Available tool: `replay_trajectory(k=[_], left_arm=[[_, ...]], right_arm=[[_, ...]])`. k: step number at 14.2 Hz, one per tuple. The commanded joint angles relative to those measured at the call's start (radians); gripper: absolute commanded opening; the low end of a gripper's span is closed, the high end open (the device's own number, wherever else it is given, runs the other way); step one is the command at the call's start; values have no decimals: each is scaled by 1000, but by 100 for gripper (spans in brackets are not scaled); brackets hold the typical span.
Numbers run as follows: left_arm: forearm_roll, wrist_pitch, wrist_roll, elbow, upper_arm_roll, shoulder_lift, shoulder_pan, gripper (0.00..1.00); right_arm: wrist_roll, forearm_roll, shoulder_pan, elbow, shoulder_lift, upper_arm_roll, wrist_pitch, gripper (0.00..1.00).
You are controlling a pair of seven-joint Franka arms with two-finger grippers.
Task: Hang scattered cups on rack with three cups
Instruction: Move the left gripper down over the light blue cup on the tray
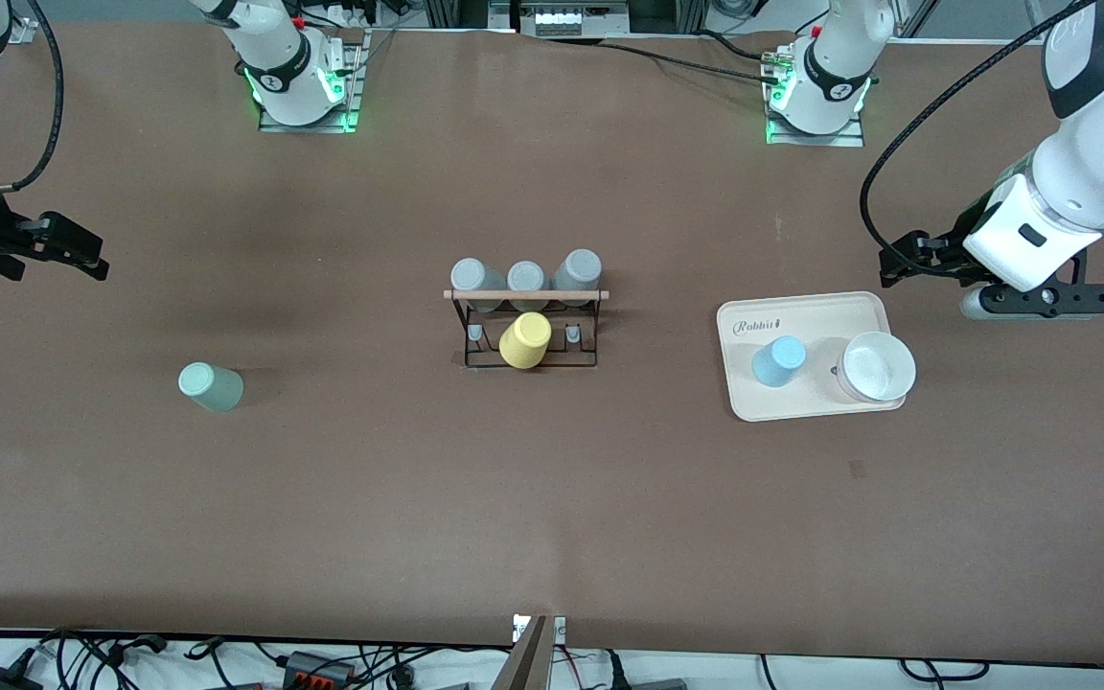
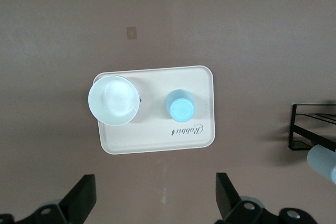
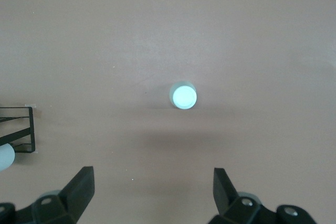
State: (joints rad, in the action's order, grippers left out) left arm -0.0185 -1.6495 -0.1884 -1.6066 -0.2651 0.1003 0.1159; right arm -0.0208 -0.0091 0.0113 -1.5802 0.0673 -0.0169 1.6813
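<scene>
- The brown tabletop (image 1: 552,517) carries everything.
- The cream tray (image 1: 801,311) lies toward the left arm's end, midway between the robots' edge and the front camera's edge.
- The black wire rack (image 1: 525,295) with a wooden rod stands mid-tabletop, holding three grey cups (image 1: 525,278) and a yellow cup (image 1: 524,340).
- A white bowl (image 1: 878,367) sits on the tray.
- The left tool (image 2: 155,198) hangs over the tabletop beside the tray, near the left arm's end edge, fingers spread wide and holding nothing.
- The right tool (image 3: 152,195) hangs near the right arm's end edge, fingers likewise spread and holding nothing.
- The mint cup (image 1: 211,387) stands upside down on the bare tabletop, toward the right arm's end, well apart from the rack.
- The blue cup (image 1: 779,361) stands upside down on the tray, near the bowl.
</scene>
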Motion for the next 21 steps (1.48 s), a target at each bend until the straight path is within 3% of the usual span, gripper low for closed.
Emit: replay_trajectory(k=[1,6,10,14,17,21], left_arm=[[0,-4,0,4,-2,2,2,100],[-8,-67,-11,4,-3,22,-2,100],[-14,-87,-2,10,-3,162,-41,100],[2,-186,-6,-7,0,350,-87,100],[25,-277,-2,-55,0,404,-84,100],[94,-297,-2,-62,0,449,-84,100]], right_arm=[[-8,-12,-2,22,8,6,-25,100],[-14,-14,-5,31,9,6,-25,100],[-14,-14,-5,31,9,6,-25,100],[-5,-14,-4,29,8,6,-26,100],[67,-15,-4,28,6,8,-28,100],[24,-37,-5,26,6,8,-28,100]])
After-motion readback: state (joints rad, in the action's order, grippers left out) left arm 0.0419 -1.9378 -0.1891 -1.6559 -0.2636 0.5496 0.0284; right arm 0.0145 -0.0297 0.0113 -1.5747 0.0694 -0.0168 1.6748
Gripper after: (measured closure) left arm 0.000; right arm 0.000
